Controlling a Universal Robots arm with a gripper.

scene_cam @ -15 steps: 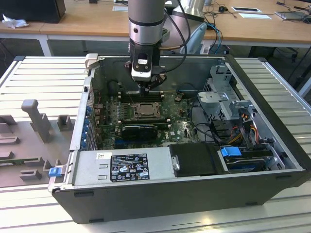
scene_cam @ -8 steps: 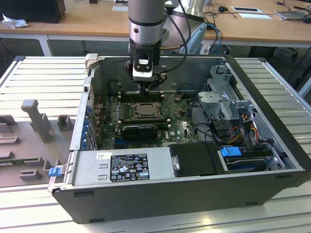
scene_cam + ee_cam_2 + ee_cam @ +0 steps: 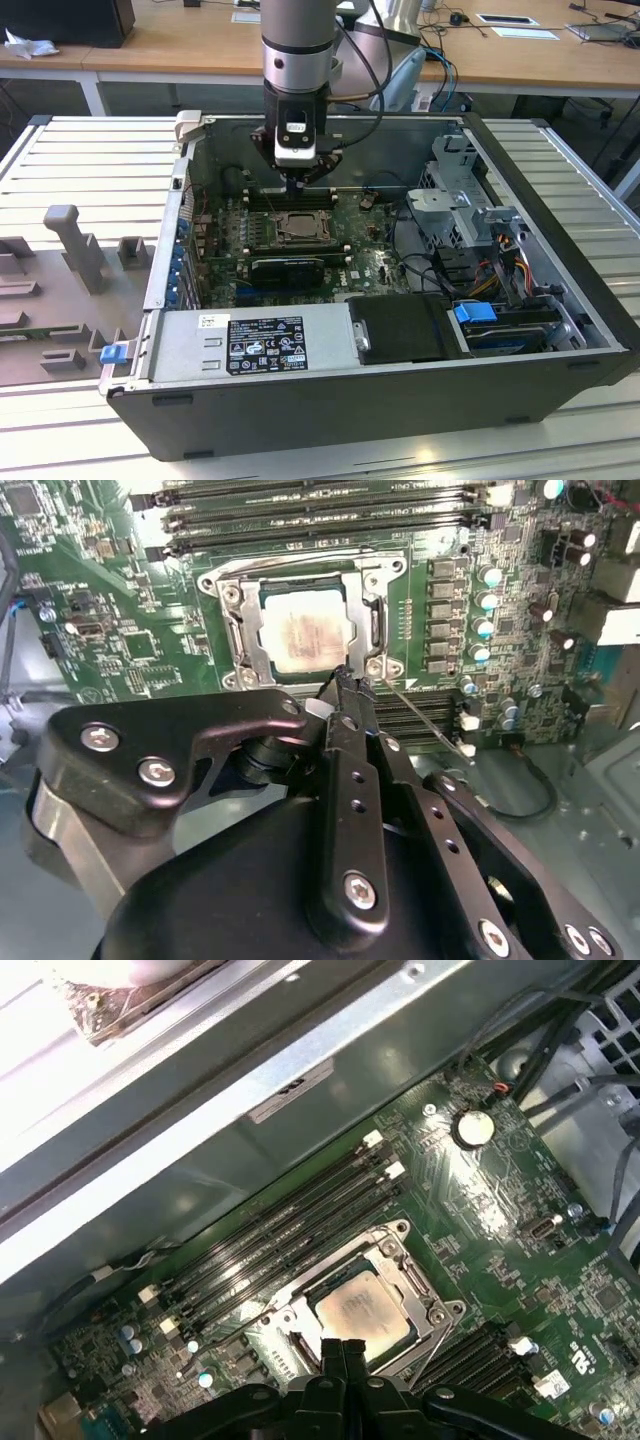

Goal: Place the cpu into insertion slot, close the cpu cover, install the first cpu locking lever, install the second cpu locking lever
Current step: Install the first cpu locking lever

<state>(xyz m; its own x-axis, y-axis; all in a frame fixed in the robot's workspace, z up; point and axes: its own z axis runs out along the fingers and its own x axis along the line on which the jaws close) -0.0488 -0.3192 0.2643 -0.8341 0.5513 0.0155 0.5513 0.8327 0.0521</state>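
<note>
Looking down into the open computer case (image 3: 330, 415), found the gripper (image 3: 345, 680) with fingers pressed together, tips at one corner of the insertion slot (image 3: 300, 562) on the green board (image 3: 120, 650) — saw the cpu (image 3: 305, 630) seated flat in that slot, the cpu cover (image 3: 240, 630) down around it, a thin locking lever (image 3: 425, 720) slanting away beside the fingertips

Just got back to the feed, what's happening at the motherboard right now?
The arm's gripper is down inside the open computer case, fingertips shut and poised at one corner of the insertion slot. The cpu already lies in the slot, and the cpu cover lies flat around it. A thin wire lever slants out from that corner, beside the fingertips; whether it is latched or touched, I cannot tell.
</note>
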